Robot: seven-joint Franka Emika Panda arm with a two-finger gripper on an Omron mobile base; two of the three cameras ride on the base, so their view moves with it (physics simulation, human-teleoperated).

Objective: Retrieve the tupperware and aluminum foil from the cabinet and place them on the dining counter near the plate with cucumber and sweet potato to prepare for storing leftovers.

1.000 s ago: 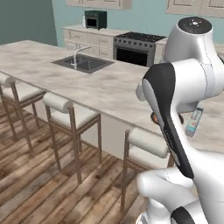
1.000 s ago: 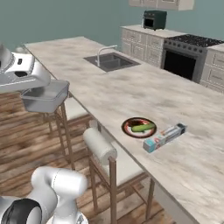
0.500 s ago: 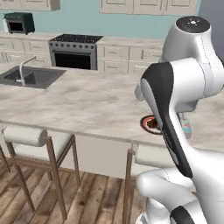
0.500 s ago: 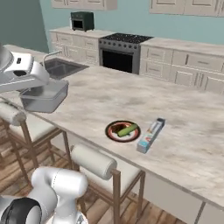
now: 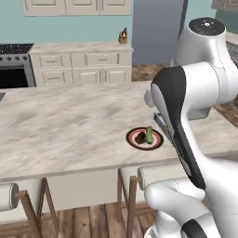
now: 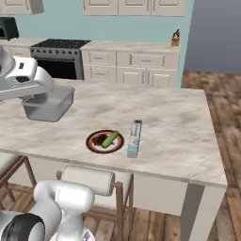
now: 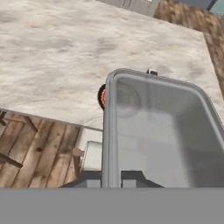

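My claw (image 7: 111, 177) gripped the rim of the tupperware (image 6: 49, 103), the two dark finger tips closed on its near wall, and held the grey tub in the air above the marbled bench (image 6: 179, 117). Seen from the right base camera, the tub hung to the left of the plate (image 6: 93, 146), over the bench's near edge. The plate sat on the bench near that edge, carrying the green cucumber (image 6: 110, 139) and the dark brown sweet potato (image 6: 98, 140) side by side. The aluminum foil (image 6: 134, 138) lay flat on the bench just beside the plate, on the side away from the tub, its long axis running from the near edge inward. Beside the tub's left wall, the hand camera showed the plate's red ring (image 7: 102, 97) below.
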